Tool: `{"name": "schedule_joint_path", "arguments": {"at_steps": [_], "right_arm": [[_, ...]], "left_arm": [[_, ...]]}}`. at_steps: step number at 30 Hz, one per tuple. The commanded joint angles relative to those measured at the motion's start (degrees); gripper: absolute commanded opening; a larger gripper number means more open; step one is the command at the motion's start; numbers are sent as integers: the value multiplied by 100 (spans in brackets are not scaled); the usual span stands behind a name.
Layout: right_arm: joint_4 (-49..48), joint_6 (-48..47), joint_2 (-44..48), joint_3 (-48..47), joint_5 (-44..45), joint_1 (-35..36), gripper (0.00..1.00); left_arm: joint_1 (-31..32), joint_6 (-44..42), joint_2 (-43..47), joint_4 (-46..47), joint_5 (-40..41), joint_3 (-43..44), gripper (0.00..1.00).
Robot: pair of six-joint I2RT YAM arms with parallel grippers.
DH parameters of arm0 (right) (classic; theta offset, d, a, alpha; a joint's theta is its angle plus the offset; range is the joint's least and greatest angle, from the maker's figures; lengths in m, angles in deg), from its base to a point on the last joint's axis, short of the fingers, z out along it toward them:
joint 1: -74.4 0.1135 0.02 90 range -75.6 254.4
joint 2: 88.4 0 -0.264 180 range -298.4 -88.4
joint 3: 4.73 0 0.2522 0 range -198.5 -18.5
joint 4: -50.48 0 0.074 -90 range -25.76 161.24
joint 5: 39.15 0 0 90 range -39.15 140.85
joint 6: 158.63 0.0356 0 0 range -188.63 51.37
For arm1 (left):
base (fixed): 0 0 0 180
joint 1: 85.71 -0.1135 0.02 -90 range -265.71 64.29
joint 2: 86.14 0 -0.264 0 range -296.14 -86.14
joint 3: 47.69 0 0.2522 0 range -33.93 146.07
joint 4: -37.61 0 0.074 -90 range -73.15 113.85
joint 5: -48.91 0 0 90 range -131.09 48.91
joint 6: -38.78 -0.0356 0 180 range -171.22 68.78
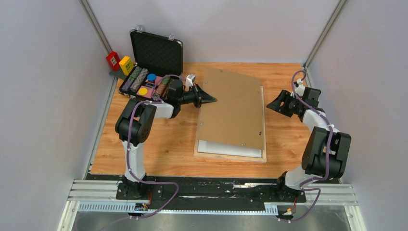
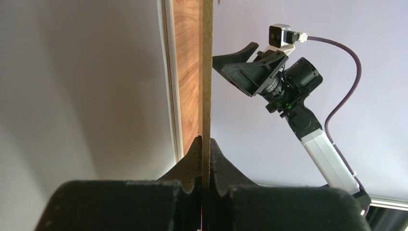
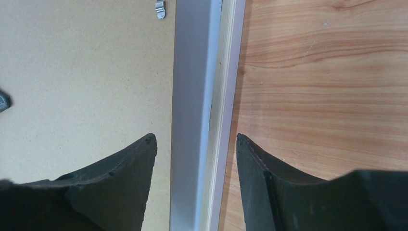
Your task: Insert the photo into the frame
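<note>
The frame (image 1: 263, 126) of pale wood lies flat mid-table. A plain brown backing board (image 1: 233, 110) is held up over it, skewed, its far corner past the frame's top. My left gripper (image 1: 211, 99) is shut on the board's left edge, and the left wrist view shows that edge (image 2: 207, 72) pinched between the fingers (image 2: 206, 142). My right gripper (image 1: 274, 105) hangs open over the frame's right rail (image 3: 226, 96), its jaws either side of it (image 3: 195, 139). A whitish sheet (image 3: 192, 72) shows inside the frame beside the board (image 3: 86, 72). I cannot tell whether it is the photo; no print shows.
An open black case (image 1: 156, 50) with foam lining and coloured items stands at the back left, just behind the left arm. A red block (image 1: 113, 59) and a yellow block (image 1: 126, 64) sit beside it. Grey walls close in both sides. A small metal clip (image 3: 160, 8) sits on the board.
</note>
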Motion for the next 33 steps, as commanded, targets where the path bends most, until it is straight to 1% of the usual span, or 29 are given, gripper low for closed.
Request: {"name": "schedule_joint_path", "arguments": {"at_steps": [1,14,33], "right_arm": [[-375,-154,224,75,-95,-37,60],[-538,-154,305,167,-416,-323,60],[-595,-46,239,237,-710,-592,60]], "left_arm": [[121,-97,27,355,-5,74,0],[204,-458,-21,26,131,35,0],[222,-447,-129,71,218,6,0]]}}
